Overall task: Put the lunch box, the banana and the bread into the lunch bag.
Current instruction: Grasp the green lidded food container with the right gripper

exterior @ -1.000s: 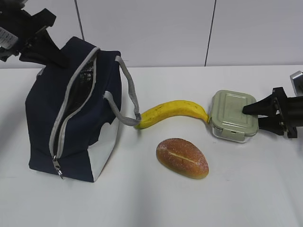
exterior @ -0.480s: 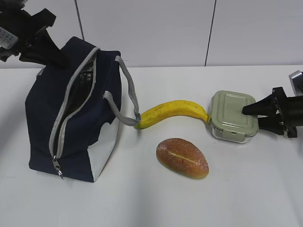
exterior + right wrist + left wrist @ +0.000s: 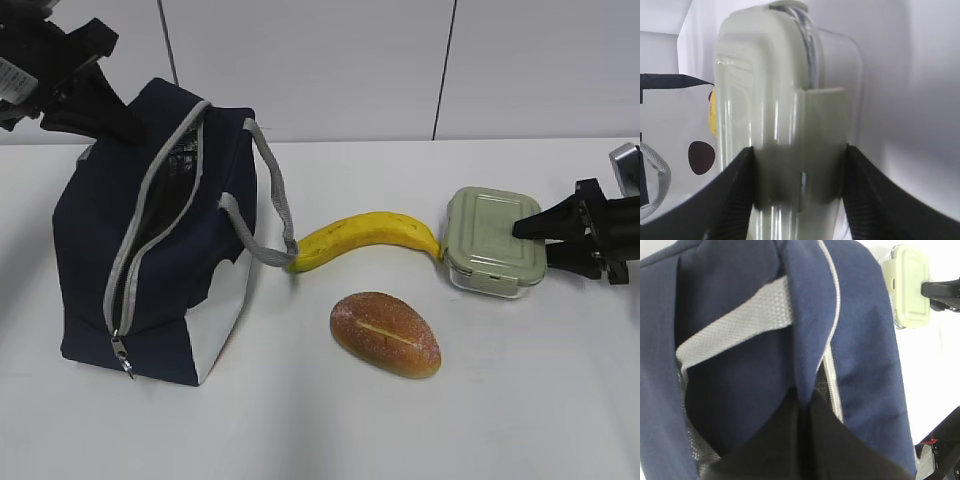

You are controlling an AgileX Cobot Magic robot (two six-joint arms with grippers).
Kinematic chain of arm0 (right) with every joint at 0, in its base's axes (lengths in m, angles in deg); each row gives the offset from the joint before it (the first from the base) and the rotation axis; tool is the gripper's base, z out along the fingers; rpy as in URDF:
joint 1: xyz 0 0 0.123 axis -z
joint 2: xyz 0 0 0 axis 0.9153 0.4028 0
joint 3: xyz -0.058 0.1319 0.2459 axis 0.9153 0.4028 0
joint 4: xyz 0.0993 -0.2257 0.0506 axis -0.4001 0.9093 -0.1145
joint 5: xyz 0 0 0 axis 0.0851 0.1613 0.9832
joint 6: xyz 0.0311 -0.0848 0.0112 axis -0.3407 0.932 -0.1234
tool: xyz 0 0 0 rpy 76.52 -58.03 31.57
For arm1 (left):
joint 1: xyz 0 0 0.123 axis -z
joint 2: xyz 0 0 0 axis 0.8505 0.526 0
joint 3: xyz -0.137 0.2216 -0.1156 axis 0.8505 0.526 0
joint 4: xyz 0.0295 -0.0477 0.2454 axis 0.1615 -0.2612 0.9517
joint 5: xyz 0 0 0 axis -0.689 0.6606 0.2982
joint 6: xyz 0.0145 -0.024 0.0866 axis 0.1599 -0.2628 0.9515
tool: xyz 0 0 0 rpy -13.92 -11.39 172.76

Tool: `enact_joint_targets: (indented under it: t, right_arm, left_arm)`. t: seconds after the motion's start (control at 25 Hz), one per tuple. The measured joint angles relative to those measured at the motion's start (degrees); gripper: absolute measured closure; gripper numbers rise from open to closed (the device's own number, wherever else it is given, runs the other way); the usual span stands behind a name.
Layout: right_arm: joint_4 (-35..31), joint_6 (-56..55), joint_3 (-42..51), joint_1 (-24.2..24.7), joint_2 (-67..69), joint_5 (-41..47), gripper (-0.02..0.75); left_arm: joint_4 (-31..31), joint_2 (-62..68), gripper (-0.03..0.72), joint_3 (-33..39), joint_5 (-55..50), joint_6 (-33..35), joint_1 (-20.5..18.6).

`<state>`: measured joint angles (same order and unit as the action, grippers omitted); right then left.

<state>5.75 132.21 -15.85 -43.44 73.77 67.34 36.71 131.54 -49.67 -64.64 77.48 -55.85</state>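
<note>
- Standing on the left of the white surface (image 3: 500, 400), the lunch bag (image 3: 90, 260) has its grey zipper undone, so the top gapes and a dark lining shows inside.
- One grey strap handle (image 3: 262, 215) droops over the bag's right side, its low end just beside the banana's tip.
- Pinching the bag's rear top edge, the left pincer (image 3: 85, 95) is clamped on the navy fabric; the left wrist view shows the cloth (image 3: 805, 340) folded up between the black fingers (image 3: 790, 440).
- The banana (image 3: 365, 237) lies flat between the bag and the lunch box, its right tip touching the box's left side.
- The lunch box (image 3: 494, 243) is at the right, pale green lid on top.
- The right pincer (image 3: 540, 245) comes in from the right edge at the box's right end. In the right wrist view its two black fingers (image 3: 735, 195) press against either side of the box (image 3: 790, 130) at the lid clip, so it grips the lunch box, which is just being lifted off the surface.
- The bread (image 3: 386, 333) lies alone toward the front, apart from the banana and the box, slit facing up.
</note>
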Motion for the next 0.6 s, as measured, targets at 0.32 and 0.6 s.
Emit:
enact_joint_targets:
  t: [0.32, 0.6]
  right_arm:
    - [0.09, -0.63, -1.19, 0.0, 0.0, 0.04, 0.365]
    - [0.09, -2.63, -1.19, 0.0, 0.0, 0.26, 0.363]
  left_arm:
    - [0.0, 0.0, 0.688, 0.0, 0.0, 0.0, 0.0]
    - [0.0, 0.0, 0.688, 0.0, 0.0, 0.0, 0.0]
